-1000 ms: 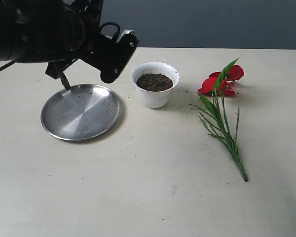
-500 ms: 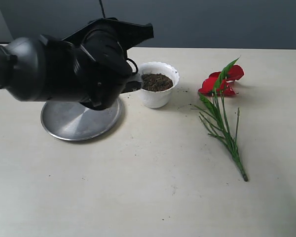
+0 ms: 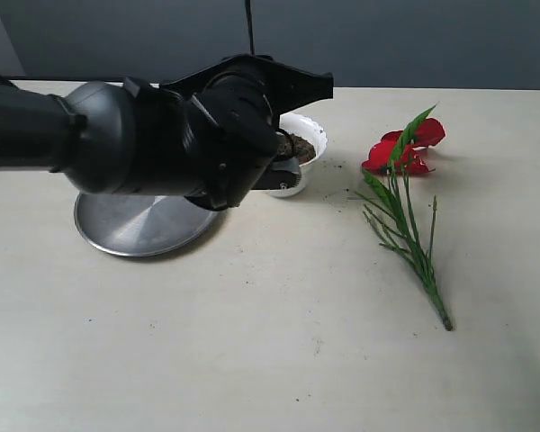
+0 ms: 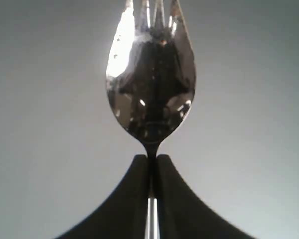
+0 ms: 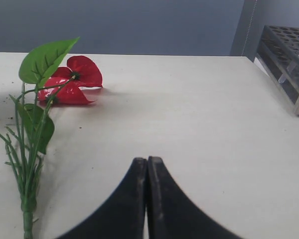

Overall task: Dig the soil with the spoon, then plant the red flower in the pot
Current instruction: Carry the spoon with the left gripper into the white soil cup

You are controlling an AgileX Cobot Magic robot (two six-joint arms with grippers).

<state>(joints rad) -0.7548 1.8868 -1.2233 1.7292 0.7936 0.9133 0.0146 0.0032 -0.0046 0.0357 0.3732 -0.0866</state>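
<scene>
Left gripper (image 4: 150,158) clenched on the spoon (image 4: 150,84) handle just below the bowl, notched tip pointing away from the fingers. The left arm (image 3: 162,144) reaches over the steel plate (image 3: 117,236) and hides part of the white pot (image 3: 316,135), with soil (image 3: 301,146) showing inside. Right gripper (image 5: 147,163) pinched closed on nothing; red flower (image 3: 403,148) lies flat on the table (image 3: 297,360), right of the pot and apart from it.

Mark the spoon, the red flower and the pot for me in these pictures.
spoon (image 4: 150,89): left wrist view, on the spoon's bowl.
red flower (image 3: 423,133): exterior view, on the upper red petal.
pot (image 3: 315,135): exterior view, on the part of the white rim not hidden by the arm.
</scene>
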